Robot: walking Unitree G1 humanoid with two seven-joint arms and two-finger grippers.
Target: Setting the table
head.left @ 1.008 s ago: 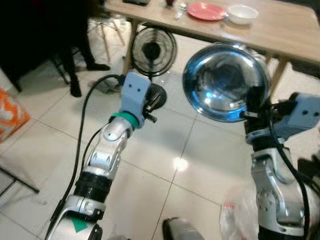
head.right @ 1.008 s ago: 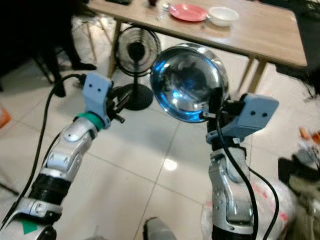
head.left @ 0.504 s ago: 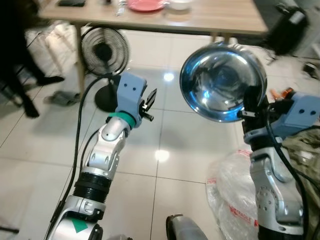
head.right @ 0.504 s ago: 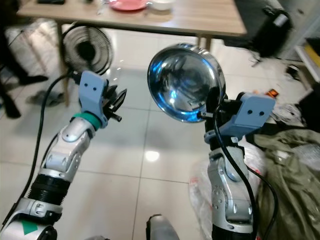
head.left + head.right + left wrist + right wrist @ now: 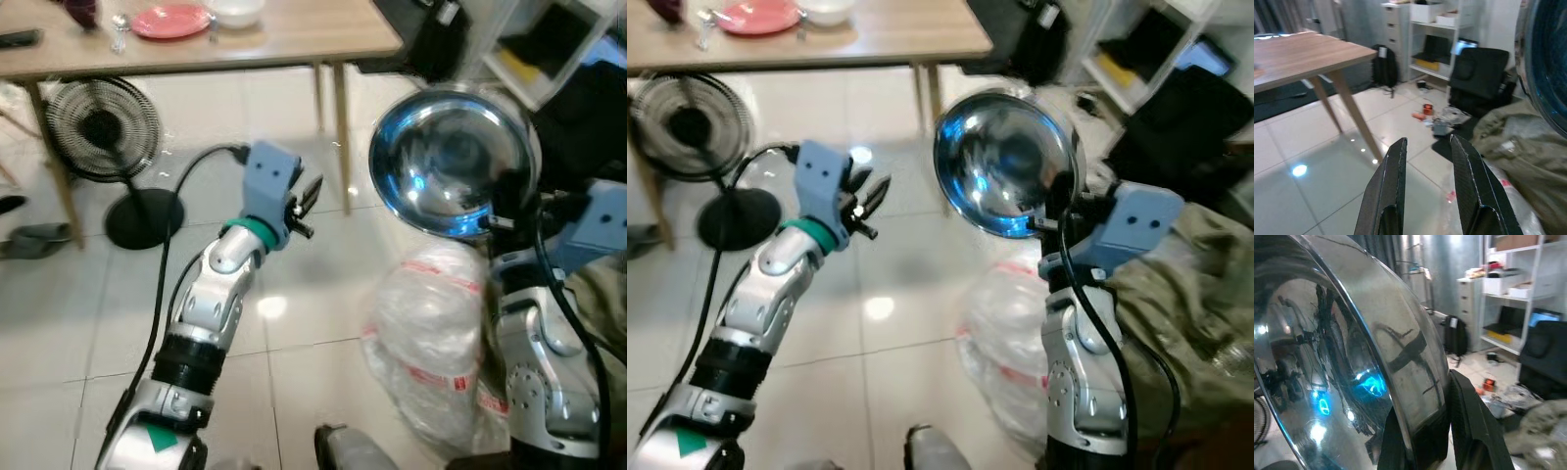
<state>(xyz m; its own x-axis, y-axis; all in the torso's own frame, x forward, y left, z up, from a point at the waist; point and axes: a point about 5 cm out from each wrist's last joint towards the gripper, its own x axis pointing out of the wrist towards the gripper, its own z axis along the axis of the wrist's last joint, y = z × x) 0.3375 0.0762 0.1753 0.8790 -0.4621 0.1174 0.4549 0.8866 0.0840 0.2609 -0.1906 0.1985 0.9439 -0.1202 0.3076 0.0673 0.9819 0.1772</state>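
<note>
A: Largest first. Wooden table (image 5: 294, 34) at the far side; on it a pink plate (image 5: 170, 21) with nothing seen on it, and a white bowl (image 5: 233, 12) just beside, contents not visible.

B: And the steel bowl (image 5: 453, 162)?

A: Held up on edge over the tiled floor, well apart from the table, hollow facing the camera, nothing inside but reflections. Right gripper (image 5: 1422, 440) pinches its rim, one finger on either side.

B: Left gripper (image 5: 1426, 191)?

A: Raised, holding nothing, fingers parted by a narrow gap.

B: Below?

A: Clear plastic bag (image 5: 431, 338) on the floor by the right arm; contents unclear. Black fan (image 5: 103, 117) under the table.
</note>
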